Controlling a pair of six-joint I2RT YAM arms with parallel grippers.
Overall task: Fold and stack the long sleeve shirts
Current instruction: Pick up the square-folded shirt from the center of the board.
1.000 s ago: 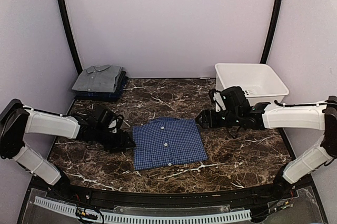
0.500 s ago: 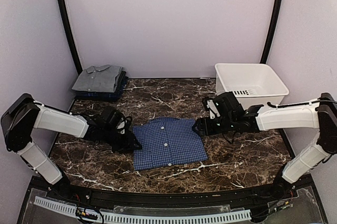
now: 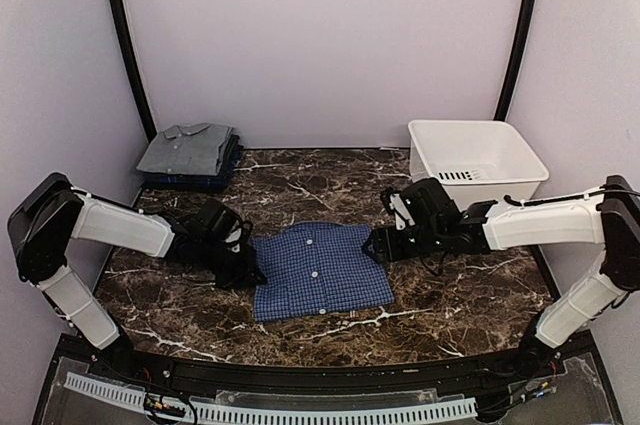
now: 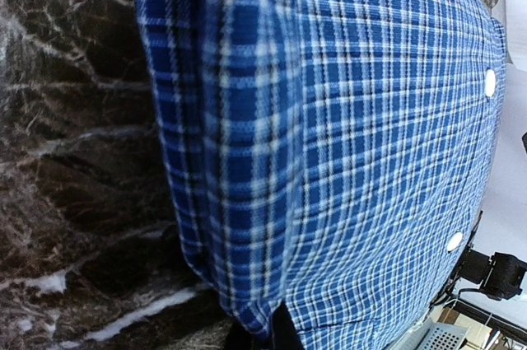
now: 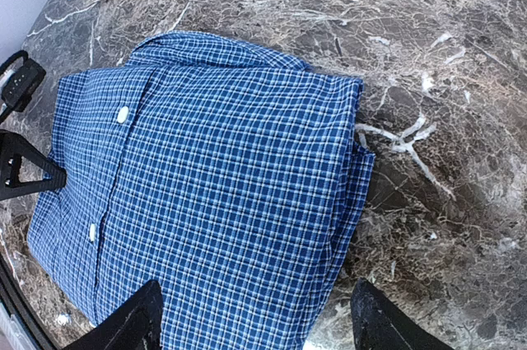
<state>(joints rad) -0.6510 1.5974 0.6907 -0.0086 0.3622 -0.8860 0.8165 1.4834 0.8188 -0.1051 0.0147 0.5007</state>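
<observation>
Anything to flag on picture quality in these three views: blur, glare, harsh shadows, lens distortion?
Top external: soft, even light, sharp throughout, only faint shadows on the marble table. Left wrist: so close that the blue checked shirt fills most of the frame; the weave still reads clearly, with a bright white strip at the right edge. Right wrist: sharp, mild wide-angle bend, pale sheen on the marble toward the top.

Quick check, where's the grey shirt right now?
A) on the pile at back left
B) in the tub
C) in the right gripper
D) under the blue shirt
A: the grey shirt lies folded on top of the dark pile at the table's back left corner, well apart from the blue shirt at mid-table.
</observation>
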